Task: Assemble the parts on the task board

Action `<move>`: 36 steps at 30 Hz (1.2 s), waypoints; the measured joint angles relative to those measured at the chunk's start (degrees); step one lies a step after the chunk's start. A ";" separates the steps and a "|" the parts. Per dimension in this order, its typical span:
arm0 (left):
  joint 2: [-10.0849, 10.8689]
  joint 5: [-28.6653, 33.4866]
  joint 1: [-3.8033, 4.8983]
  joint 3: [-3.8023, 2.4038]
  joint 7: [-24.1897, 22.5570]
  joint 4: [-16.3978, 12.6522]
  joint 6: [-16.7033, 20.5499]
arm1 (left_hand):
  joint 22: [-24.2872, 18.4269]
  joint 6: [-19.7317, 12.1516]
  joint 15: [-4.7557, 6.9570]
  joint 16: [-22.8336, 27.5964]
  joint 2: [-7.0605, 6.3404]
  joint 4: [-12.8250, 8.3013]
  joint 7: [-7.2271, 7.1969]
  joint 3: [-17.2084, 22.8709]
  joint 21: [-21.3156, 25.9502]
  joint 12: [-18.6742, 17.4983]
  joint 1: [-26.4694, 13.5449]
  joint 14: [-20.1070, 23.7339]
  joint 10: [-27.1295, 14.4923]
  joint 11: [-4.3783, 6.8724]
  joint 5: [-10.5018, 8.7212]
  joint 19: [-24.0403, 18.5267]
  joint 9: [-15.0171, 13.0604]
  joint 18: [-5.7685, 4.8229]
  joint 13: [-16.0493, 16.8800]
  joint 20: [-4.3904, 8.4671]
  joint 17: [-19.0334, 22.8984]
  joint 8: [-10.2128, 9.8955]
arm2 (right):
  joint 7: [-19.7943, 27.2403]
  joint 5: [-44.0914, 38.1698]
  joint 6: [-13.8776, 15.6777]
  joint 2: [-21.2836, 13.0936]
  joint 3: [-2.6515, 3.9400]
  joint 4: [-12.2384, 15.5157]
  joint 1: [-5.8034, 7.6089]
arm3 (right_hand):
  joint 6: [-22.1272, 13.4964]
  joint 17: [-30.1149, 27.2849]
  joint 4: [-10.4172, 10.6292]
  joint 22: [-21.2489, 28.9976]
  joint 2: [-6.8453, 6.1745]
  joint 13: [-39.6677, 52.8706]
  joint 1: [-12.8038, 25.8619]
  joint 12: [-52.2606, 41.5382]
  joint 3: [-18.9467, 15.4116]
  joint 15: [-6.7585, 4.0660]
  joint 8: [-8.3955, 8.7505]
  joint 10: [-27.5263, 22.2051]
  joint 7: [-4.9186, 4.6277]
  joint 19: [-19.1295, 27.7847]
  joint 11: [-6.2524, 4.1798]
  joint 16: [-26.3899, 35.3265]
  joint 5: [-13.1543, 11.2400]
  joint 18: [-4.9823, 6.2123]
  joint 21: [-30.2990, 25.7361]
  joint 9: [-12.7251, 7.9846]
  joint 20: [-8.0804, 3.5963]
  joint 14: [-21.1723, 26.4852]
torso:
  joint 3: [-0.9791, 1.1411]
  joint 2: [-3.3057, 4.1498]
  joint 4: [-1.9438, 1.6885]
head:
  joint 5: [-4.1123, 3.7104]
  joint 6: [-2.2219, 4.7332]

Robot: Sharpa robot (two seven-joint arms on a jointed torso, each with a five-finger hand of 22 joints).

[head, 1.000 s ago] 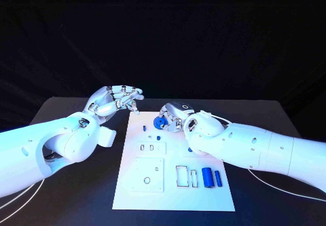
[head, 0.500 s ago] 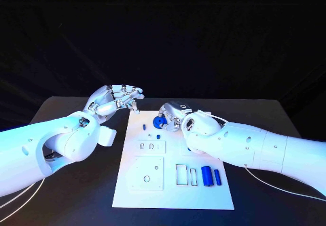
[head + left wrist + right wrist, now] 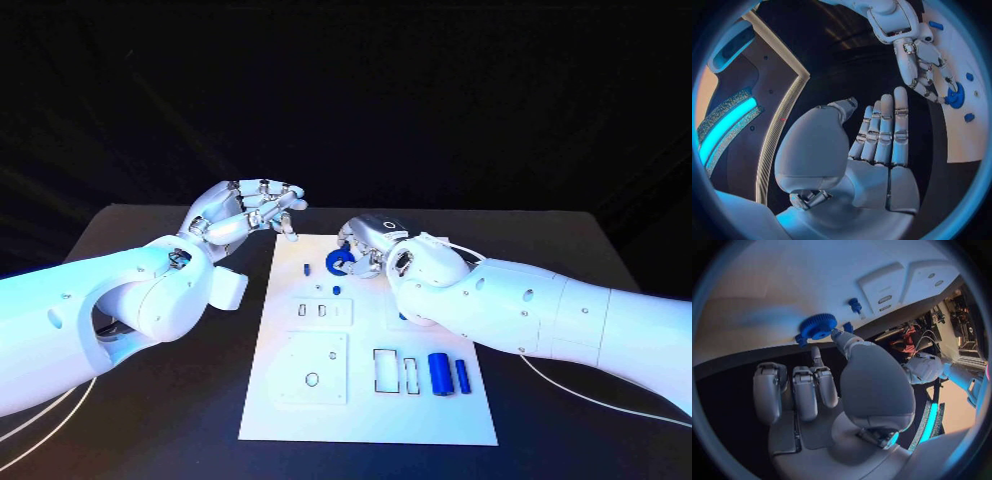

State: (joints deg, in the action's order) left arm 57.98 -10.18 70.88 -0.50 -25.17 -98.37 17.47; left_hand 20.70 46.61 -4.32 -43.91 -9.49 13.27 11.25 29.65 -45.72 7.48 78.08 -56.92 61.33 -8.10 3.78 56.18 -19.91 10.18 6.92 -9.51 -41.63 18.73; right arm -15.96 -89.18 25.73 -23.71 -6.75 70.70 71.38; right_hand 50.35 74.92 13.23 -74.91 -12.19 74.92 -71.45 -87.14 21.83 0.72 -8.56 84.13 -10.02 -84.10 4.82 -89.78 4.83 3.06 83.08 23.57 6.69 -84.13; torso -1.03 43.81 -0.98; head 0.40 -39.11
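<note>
Task board [image 3: 289,400]: white plate lying flat in the middle of the black table [image 3: 144,400].

Blue gear [image 3: 340,261]: on the board's far half; in the right wrist view we see the right hand [image 3: 378,245] touching its rim with a fingertip and thumb. We cannot tell whether it is truly pinched.

Left hand [image 3: 248,213]: raised just beyond the board's far left corner, fingers curled inward, nothing in it.

Two blue cylinders [image 3: 450,376]: lying flat side by side near the board's right edge, close to us.

Small blue pegs [image 3: 307,270]: beside the gear.
</note>
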 measured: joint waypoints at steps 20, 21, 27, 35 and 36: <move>0.04 0.01 0.00 0.00 0.11 0.03 0.01 | -0.01 0.00 0.00 0.00 0.00 0.00 0.00 0.00 0.01 0.00 0.00 0.00 0.00 0.00 0.00 0.00 0.02 0.00 0.00 0.00 0.01 0.00 | 0.17 1.68 -2.72 -1.55 -0.12 0.59 0.00 | 0.90 -0.01 3.38 0.01 2.10 -0.01 0.27 0.00 -4.99 0.00 0.37 0.00 0.46 0.00 0.00 0.00 -0.74 0.00 0.00 0.43 0.00 0.00 | 0.00 -0.01 0.03 | -0.10 -0.01; 0.04 0.01 0.00 0.00 0.11 0.04 0.01 | -0.01 0.00 0.00 0.00 0.00 0.00 0.00 0.00 0.01 0.00 0.00 0.00 0.00 0.00 0.00 0.00 0.02 0.00 -0.01 0.00 0.01 0.00 | 0.19 1.74 -2.74 -1.86 -0.13 0.86 0.00 | 1.22 -0.01 3.25 0.01 2.41 -0.01 -0.04 0.00 -5.12 0.00 0.37 0.00 0.50 0.00 0.00 0.00 -0.28 0.00 0.00 0.49 0.00 0.00 | 0.00 -0.01 0.04 | -0.11 0.04; 0.17 0.01 0.00 0.01 0.11 0.11 0.00 | -0.01 0.00 0.00 0.00 0.00 0.00 0.00 0.00 0.01 0.00 0.00 0.00 0.00 0.00 0.00 0.00 0.02 0.00 0.00 0.00 0.01 0.00 | 0.82 2.39 -1.45 -5.87 -0.14 4.22 0.00 | 1.54 -0.01 3.06 0.00 2.85 -0.01 -0.48 0.00 -5.31 -0.01 0.65 0.00 0.69 0.00 0.00 0.00 2.06 0.00 -0.29 0.57 0.00 0.00 | 0.03 -0.09 0.10 | -0.06 0.25; 0.66 0.01 0.00 0.01 0.12 0.35 0.00 | 0.12 0.00 0.00 0.00 0.00 0.17 0.00 0.17 -0.33 0.00 0.00 0.00 0.00 0.00 0.00 0.00 -0.08 0.00 -0.01 0.00 0.01 0.00 | 6.96 8.47 3.20 -15.19 0.31 11.47 2.14 | 1.43 -0.02 2.56 -0.04 2.77 -0.02 -2.95 0.51 -5.12 -0.01 1.44 0.00 0.58 0.21 0.00 0.00 2.74 0.00 -1.63 0.57 0.21 -0.01 | 0.10 -0.44 0.58 | 0.23 0.81; 0.67 0.01 -0.01 0.01 0.12 0.43 0.00 | 0.12 0.00 0.00 0.00 0.00 0.17 0.00 0.16 -0.33 0.00 0.00 0.00 0.00 0.00 0.00 0.00 -0.08 0.00 0.00 0.00 0.01 0.00 | 8.12 9.70 3.32 -16.22 0.37 12.17 2.48 | 1.32 -0.02 2.21 -0.04 2.70 -0.01 -3.70 0.54 -4.80 -0.01 1.63 0.00 0.47 0.36 0.00 0.00 3.02 0.00 -1.77 0.57 0.25 -0.01 | 0.13 -0.52 0.68 | 0.23 0.84</move>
State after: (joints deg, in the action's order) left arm 58.65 -10.16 70.87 -0.48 -25.05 -97.94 17.47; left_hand 20.82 46.61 -4.32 -43.91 -9.49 13.44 11.25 29.82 -46.06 7.48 78.08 -56.92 61.33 -8.10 3.78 56.19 -19.99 10.18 6.92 -9.51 -41.62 18.73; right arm -7.84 -79.48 29.05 -39.94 -6.38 82.87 73.86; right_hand 51.67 74.91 15.44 -74.95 -9.50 74.91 -75.16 -86.59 17.03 0.72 -6.94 84.13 -9.55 -83.74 4.82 -89.78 7.86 3.06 81.32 24.14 6.95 -84.13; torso -0.91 43.29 -0.30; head 0.63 -38.27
